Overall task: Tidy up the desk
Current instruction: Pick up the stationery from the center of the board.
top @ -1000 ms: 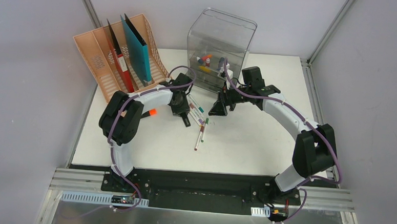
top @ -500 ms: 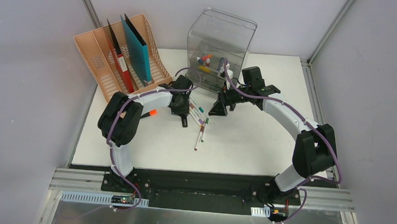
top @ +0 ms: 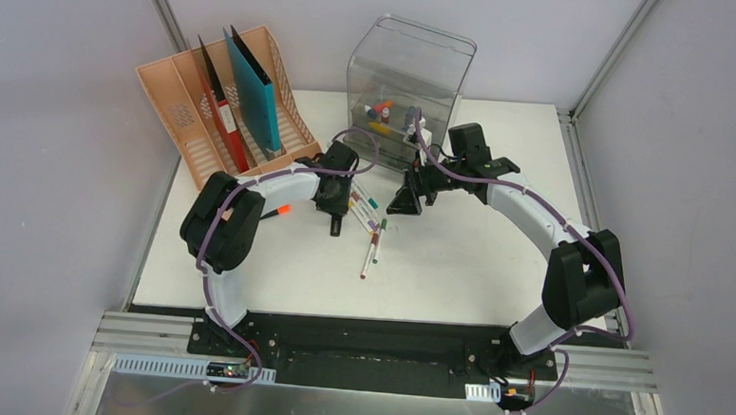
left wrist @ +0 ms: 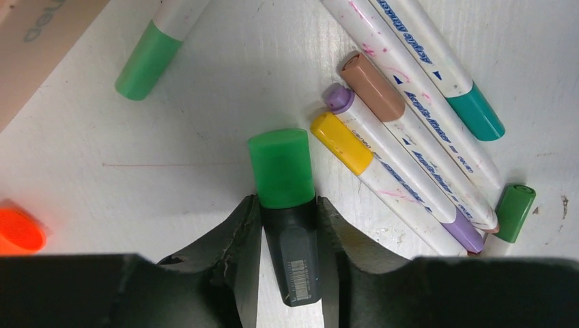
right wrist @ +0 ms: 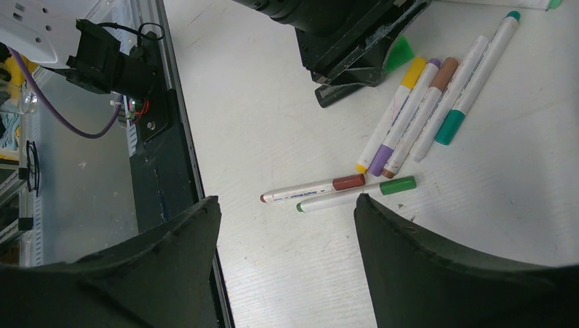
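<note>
The white desk (top: 475, 261) carries scattered pens. My left gripper (top: 336, 221) is near the desk's middle, shut on a highlighter with a green cap and dark body (left wrist: 281, 167). In the left wrist view the gripper (left wrist: 288, 222) clamps the dark body from both sides, low over the desk (left wrist: 171, 137). Beside it lie several white markers (left wrist: 403, 143) with yellow, purple, brown and teal caps. My right gripper (top: 404, 202) is open and empty, hovering right of the markers. In its wrist view (right wrist: 283, 215) it is above a brown-capped marker (right wrist: 314, 190) and a green-capped marker (right wrist: 355, 194).
A peach slotted file rack (top: 174, 112) with red and teal folders stands at the back left. A clear grey drawer box (top: 409, 77) holding pens stands at the back centre. An orange highlighter (top: 283, 208) lies under the left arm. Two more markers (top: 371, 250) lie nearer the front.
My left gripper has shifted slightly to the left with the green highlighter in it. The right arm has not moved.
</note>
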Robot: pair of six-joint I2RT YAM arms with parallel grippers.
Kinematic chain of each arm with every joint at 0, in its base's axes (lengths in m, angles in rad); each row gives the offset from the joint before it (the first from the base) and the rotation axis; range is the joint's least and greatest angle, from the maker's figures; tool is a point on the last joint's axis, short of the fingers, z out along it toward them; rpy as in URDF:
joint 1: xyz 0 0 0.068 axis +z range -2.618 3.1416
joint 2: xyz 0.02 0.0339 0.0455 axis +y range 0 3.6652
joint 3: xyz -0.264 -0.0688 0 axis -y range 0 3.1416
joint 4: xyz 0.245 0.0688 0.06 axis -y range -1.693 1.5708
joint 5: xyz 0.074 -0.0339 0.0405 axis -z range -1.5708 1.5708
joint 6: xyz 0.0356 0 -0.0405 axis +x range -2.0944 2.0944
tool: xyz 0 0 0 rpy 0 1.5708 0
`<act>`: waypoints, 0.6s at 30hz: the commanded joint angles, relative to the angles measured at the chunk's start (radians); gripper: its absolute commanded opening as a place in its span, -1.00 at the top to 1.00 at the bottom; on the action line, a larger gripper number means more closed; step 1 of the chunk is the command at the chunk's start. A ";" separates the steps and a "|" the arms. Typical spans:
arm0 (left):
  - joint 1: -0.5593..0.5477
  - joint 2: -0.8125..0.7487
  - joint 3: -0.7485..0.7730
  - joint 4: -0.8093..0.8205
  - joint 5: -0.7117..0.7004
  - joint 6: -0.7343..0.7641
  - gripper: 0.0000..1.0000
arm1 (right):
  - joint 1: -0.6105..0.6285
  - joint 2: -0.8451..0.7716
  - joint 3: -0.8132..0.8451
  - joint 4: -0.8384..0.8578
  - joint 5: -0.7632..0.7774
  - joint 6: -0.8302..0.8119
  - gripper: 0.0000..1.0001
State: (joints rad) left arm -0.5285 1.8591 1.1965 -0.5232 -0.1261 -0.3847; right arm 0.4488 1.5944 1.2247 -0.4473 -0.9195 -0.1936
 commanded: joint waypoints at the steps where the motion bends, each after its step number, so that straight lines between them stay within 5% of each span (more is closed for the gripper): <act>1: 0.009 0.073 -0.073 -0.090 -0.008 0.029 0.59 | -0.002 -0.051 0.046 0.010 0.001 -0.025 -0.50; 7: 0.009 0.023 -0.101 -0.080 -0.016 0.030 1.00 | -0.002 -0.049 0.045 0.009 -0.003 -0.025 -0.50; 18: 0.008 -0.267 -0.286 0.185 0.117 0.010 1.00 | -0.001 -0.055 0.008 0.079 -0.052 0.007 -0.57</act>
State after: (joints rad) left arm -0.5285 1.6901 0.9867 -0.3935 -0.0937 -0.3775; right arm 0.4488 1.5929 1.2247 -0.4419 -0.9268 -0.1993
